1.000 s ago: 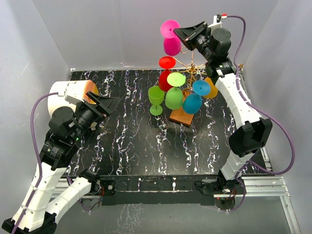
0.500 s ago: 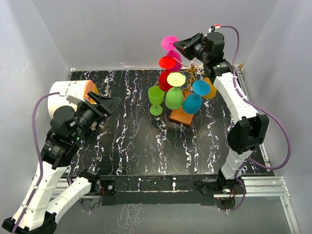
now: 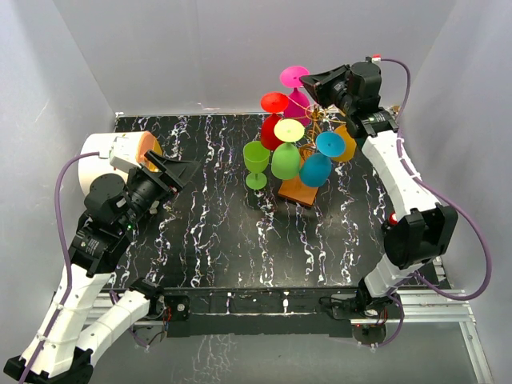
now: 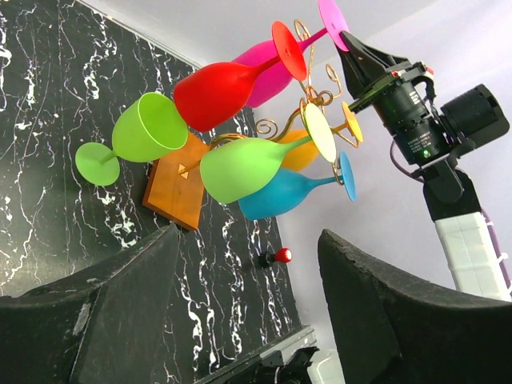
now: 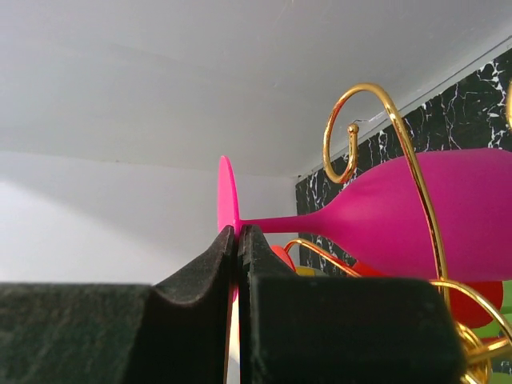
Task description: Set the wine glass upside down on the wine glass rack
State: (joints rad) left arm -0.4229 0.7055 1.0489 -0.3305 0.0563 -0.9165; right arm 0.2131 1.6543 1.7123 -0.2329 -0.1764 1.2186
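Note:
The wine glass rack is a gold wire stand [image 3: 317,117] on an orange-brown base [image 3: 298,192]. It also shows in the left wrist view [image 4: 178,192]. My right gripper [image 3: 309,79] is shut on the foot of a pink wine glass [image 3: 299,102], held upside down at the top rear of the rack. In the right wrist view my gripper [image 5: 238,234] pinches the thin foot, and the pink bowl [image 5: 416,216] lies behind a gold scroll arm [image 5: 398,120]. My left gripper [image 3: 181,169] is open and empty at the left.
Red [image 3: 274,102], green [image 3: 286,161], blue [image 3: 316,169] and orange [image 3: 349,145] glasses hang on the rack. Another green glass [image 3: 256,161] stands upright on the table beside the base. A white cylinder [image 3: 102,149] lies at the far left. A small red knob [image 3: 392,218] is at the right edge.
My right gripper has carried the pink glass right and down, from high above the rack's left side onto its top. The left arm has not moved.

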